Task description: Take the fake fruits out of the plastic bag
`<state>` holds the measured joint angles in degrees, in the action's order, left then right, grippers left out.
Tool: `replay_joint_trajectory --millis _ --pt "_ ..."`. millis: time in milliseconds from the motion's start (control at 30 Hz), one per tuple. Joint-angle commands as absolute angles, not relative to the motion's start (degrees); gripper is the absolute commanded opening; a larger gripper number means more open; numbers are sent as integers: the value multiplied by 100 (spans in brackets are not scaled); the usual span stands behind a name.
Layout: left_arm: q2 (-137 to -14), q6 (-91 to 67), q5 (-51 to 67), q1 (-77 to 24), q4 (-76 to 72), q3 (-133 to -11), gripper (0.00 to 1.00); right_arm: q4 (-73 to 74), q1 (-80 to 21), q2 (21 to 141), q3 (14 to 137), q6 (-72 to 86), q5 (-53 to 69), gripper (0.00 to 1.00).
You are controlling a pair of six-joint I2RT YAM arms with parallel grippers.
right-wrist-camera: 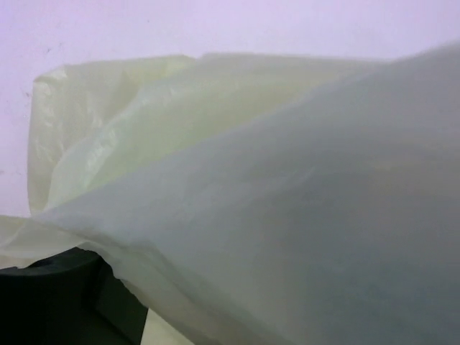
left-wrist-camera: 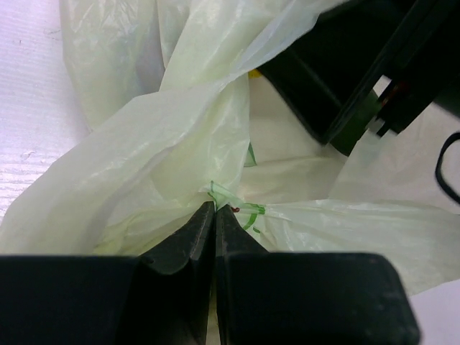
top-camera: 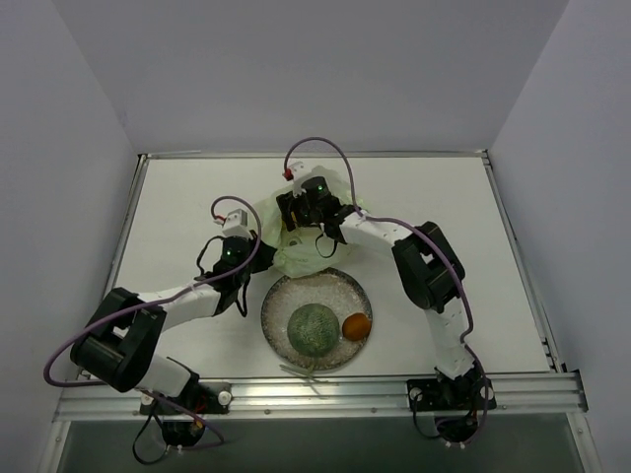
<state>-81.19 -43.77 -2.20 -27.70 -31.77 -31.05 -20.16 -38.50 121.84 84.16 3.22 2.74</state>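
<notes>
The left pincer (left-wrist-camera: 214, 215) is clamped shut on the plastic bag (top-camera: 296, 258) at the plate's (top-camera: 284, 296) twelve o'clock; the right pincer (top-camera: 301, 225), buried in it, its jaws opening, could snag and drag it.

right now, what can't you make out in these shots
- Just what is left inside the plastic bag: only a bit of green and yellow shows past its crinkled film.
- Whether the right hand is touching anything in the bag: bag film crowds the right wrist view, and no contact can be made out from above.
</notes>
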Motion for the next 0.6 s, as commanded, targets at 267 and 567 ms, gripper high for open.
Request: replay_joint_trajectory --millis 267,567 --pt "-8253 -4254 -255 -2795 -3199 -3349 2 -1107 -3604 13253 9931 -457 1643 78" --pt "-8156 -4210 -316 -2795 -3129 -3357 2 -1125 -3612 13456 10073 -352 1521 68"
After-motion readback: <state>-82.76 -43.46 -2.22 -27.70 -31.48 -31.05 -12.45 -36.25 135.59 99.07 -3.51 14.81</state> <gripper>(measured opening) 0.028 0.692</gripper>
